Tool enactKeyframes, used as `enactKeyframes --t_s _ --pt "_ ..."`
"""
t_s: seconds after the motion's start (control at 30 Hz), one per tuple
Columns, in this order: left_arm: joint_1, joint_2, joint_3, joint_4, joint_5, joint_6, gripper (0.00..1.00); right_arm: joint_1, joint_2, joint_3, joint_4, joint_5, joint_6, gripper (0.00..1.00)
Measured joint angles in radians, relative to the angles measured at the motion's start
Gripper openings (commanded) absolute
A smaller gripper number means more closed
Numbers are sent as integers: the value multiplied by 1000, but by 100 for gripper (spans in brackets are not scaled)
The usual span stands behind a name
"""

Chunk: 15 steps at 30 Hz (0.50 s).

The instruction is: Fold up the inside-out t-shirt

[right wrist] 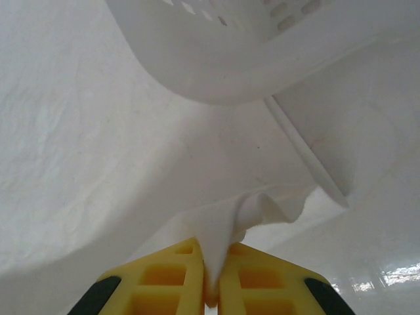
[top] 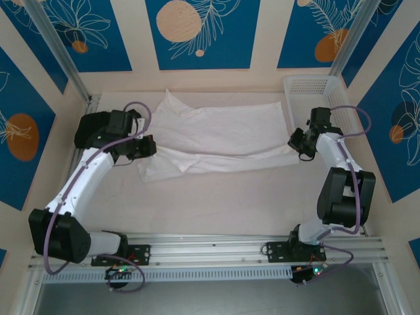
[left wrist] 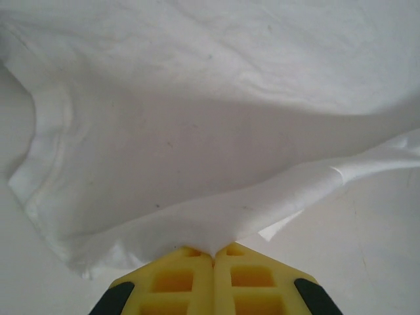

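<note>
The counter is a pale cream surface, walled on three sides by panels. A white t-shirt lies spread crosswise over its far half, wrinkled, with one layer folded over another along a long diagonal crease. Its far left corner peaks toward the back wall. A white perforated basket stands in the far right corner, and the shirt's right edge reaches its left wall. The near half of the counter is bare up to the metal rail along the near edge.
</note>
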<state>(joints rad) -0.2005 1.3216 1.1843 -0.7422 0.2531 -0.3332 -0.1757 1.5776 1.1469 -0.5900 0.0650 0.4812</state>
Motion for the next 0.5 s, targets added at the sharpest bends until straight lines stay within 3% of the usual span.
enactKeyframes --t_s 0.43,0.5 --pt "35 235 137 61 -3 2 0 51 113 100 7 60 -3 12" --pt "47 291 172 79 -8 0 0 66 151 142 11 71 -3 15"
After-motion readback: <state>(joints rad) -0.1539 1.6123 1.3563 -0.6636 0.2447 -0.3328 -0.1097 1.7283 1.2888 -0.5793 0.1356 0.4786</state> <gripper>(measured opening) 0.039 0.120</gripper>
